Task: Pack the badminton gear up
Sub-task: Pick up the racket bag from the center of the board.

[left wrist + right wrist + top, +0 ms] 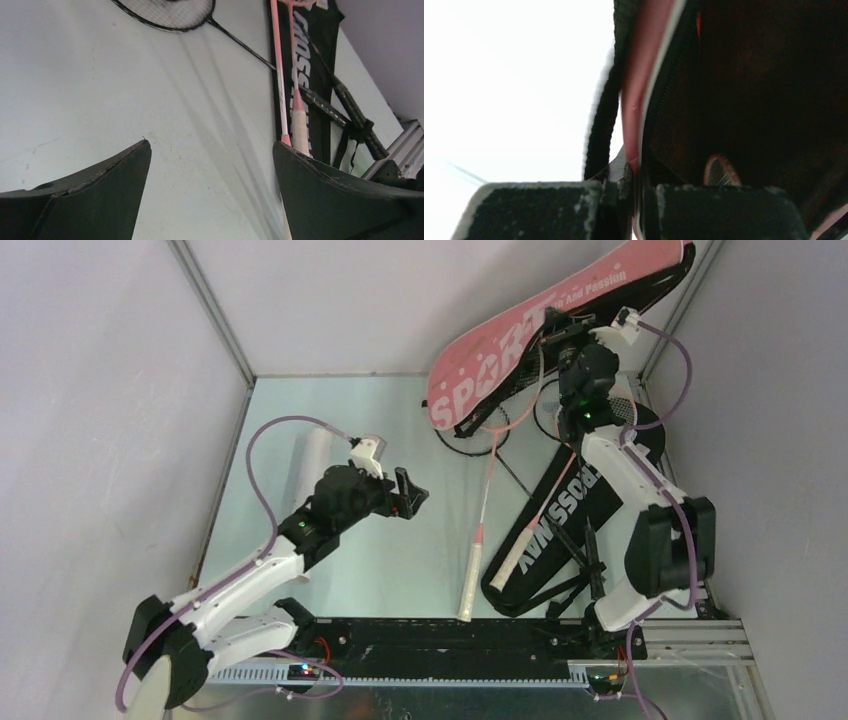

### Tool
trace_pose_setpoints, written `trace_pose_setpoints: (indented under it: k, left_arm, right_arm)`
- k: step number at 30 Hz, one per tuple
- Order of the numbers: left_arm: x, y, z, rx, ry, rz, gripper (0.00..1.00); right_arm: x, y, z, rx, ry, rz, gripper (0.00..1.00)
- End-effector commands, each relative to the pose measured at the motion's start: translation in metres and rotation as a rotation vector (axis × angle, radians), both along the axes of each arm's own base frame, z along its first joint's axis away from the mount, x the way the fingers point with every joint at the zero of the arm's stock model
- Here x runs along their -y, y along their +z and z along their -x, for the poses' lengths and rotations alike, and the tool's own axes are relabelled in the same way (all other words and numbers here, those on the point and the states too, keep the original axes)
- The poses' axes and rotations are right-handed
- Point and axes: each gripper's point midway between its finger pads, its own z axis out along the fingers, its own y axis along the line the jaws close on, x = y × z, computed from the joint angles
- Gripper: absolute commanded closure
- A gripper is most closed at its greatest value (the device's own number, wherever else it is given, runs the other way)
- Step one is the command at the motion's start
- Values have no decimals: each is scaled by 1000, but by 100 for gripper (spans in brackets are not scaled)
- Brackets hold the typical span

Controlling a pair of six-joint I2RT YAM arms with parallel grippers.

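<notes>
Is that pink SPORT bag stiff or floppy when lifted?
Probably semi-stiff: the pink SPORT bag, pinched at its edge by the right gripper, looks flat, not sagging. Likely light, since one thin pinch props it.

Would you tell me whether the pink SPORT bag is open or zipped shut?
Open: the right gripper pinches the pink bag at its edge, exposing its dark interior.

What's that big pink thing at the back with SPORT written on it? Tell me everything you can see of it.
The pink bag is a long, racket-shaped fabric cover. It is pink with white dots and white "SPORT" lettering, and has a black underside and a zip along its rim. It slants up from the table toward the back right corner, with its broader end low. The right gripper is shut on its open edge. Its inside looks dark.
</notes>
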Motion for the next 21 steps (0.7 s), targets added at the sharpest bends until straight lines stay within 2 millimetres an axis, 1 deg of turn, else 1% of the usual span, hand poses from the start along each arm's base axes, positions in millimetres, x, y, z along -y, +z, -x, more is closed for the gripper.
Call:
trace_pose_setpoints:
  k: [1, 2, 3, 4, 5, 6, 7, 8, 9, 10, 11, 12, 13, 14, 15, 16, 17, 18, 19, 20, 21]
  left_arm:
    - [20, 4, -12, -4, -8, 26, 2]
    - [24, 4, -14, 2, -14, 31, 2]
    - [27, -4, -18, -13, -16, 20, 2]
    - [31, 1, -23, 1, -12, 35, 1]
    - [34, -9, -30, -27, 6, 23, 1]
    - [39, -1, -37, -17, 12, 36, 1]
    - [45, -12, -44, -45, 20, 29, 1]
    - [50, -6, -51, -40, 23, 44, 1]
    - [57, -13, -59, -54, 31, 60, 1]
    - [60, -10, -67, -49, 51, 74, 1]
    - [62, -22, -77, -77, 92, 75, 1]
    - [65, -30, -86, -108, 127, 92, 1]
    - [61, -28, -97, -105, 181, 118, 0]
    - [64, -35, -104, -141, 212, 157, 0]
    - [64, -28, -114, -131, 230, 216, 0]
    - [68, -35, -118, -181, 248, 277, 0]
    - [68, -24, -129, -163, 259, 353, 0]
    - [74, -32, -133, -217, 272, 425, 0]
    - [73, -22, -143, -199, 277, 496, 0]
    - [75, -31, -149, -242, 294, 551, 0]
    - [78, -21, -156, -222, 287, 609, 0]
  right_arm:
    - [26, 21, -22, 117, -115, -2, 100]
    - [34, 28, -22, 147, -119, -27, 100]
    - [38, 27, -24, 149, -115, -45, 100]
    - [42, 27, -24, 153, -100, -89, 100]
    - [43, 29, -23, 159, -95, -104, 100]
    - [43, 28, -22, 161, -91, -116, 100]
    - [44, 31, -18, 167, -89, -124, 100]
    - [44, 29, -16, 159, -78, -143, 100]
    - [44, 26, -15, 147, -70, -158, 100]
    - [44, 17, -12, 116, -55, -193, 100]
    - [43, 9, -12, 86, -47, -204, 100]
    - [43, 0, -8, 61, -31, -231, 100]
    - [44, -10, -7, 31, -27, -252, 100]
    - [43, -21, -3, 5, -24, -254, 100]
    - [43, -29, -1, -15, -19, -264, 100]
    - [43, -40, 2, -39, -17, -268, 100]
    - [43, -52, 3, -67, -6, -287, 100]
    - [42, -56, 5, -76, 2, -299, 100]
    - [41, -68, 6, -102, 21, -320, 100]
    - [41, -72, 7, -112, 30, -331, 100]
    - [37, -84, 9, -141, 53, -346, 100]
